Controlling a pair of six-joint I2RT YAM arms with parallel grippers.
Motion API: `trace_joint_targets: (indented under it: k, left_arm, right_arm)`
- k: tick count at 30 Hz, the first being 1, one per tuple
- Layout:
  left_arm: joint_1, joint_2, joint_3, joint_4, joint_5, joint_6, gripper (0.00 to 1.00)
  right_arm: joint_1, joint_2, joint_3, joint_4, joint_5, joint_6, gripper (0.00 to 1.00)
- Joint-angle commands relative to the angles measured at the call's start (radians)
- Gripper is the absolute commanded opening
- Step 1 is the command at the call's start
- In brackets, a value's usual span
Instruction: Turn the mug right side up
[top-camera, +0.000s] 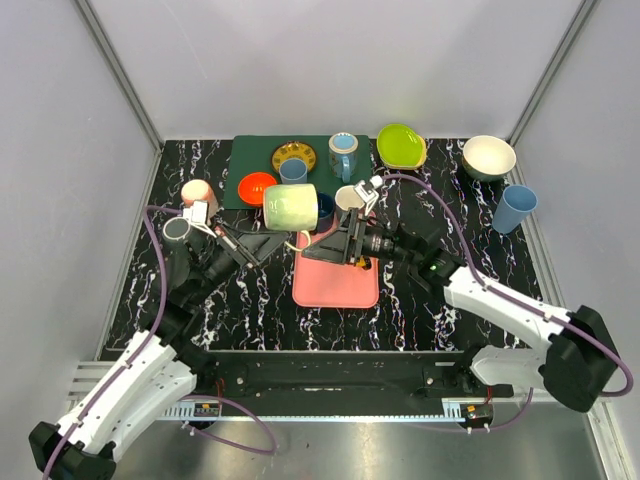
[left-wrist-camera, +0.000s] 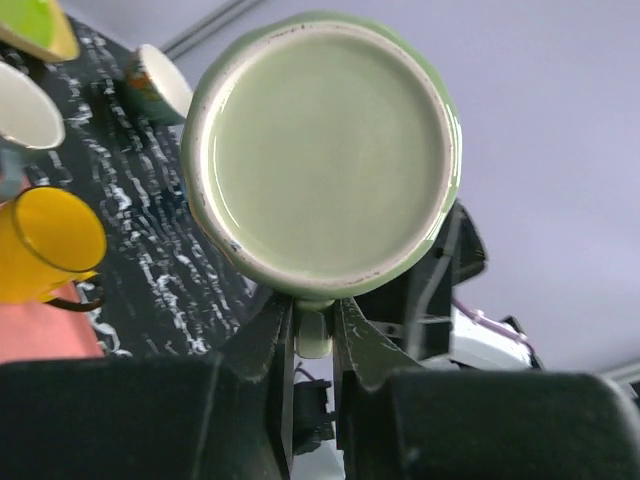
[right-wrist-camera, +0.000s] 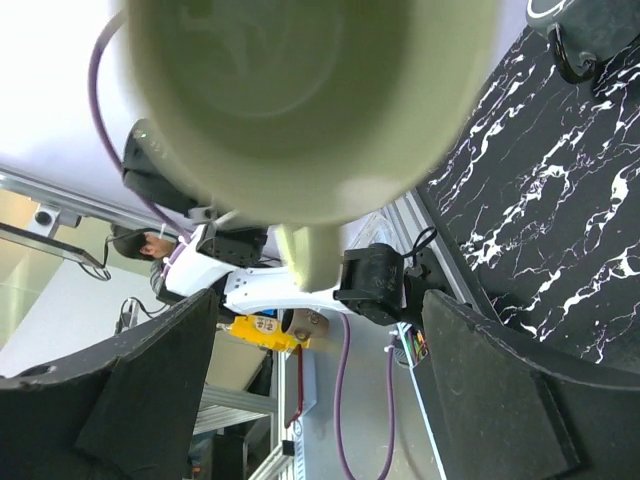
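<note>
The left end effector (left-wrist-camera: 314, 322) is pinched tight on the handle of the green mug (top-camera: 290, 207) and holds it on its side, apparently clear of the black marble table (top-camera: 250, 315). The base faces the left wrist and the mouth faces the right end effector (right-wrist-camera: 320, 300), whose fingers are spread wide and empty, probably ready to steady the turn. The mug hangs at 11 o'clock from the pink tray (top-camera: 335, 285). Crockery crowds the green mat (top-camera: 250, 150) at 12 o'clock, and pale grey walls (top-camera: 300, 60) enclose everything.
</note>
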Motion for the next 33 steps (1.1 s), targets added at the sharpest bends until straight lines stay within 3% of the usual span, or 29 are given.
trace_joint_targets:
  k: [1,12,26,30,32,33]
  left_arm:
    - [-0.027,-0.03,0.024,0.269,0.046,-0.054,0.0]
    - [-0.066,-0.014,-0.011,0.283,0.045,-0.054,0.0]
    - [-0.109,0.04,-0.017,0.306,0.029,-0.035,0.0]
    - [-0.124,0.049,-0.02,0.299,0.034,-0.026,0.0]
    - [-0.124,0.043,-0.022,0.295,0.04,-0.011,0.01]
    - [-0.124,0.039,-0.013,0.254,0.037,-0.002,0.07]
  right_arm:
    - [0.004,0.047,0.08,0.108,-0.023,0.024,0.88]
    - [0.004,0.134,0.169,0.202,-0.084,0.044,0.76]
    - [0.003,0.176,0.207,0.171,-0.161,0.053,0.3]
    - [0.004,0.182,0.194,0.214,-0.147,0.09,0.0]
    - [0.004,0.173,0.192,0.203,-0.144,0.058,0.0]
    - [0.004,0.151,0.198,0.176,-0.117,0.035,0.0]
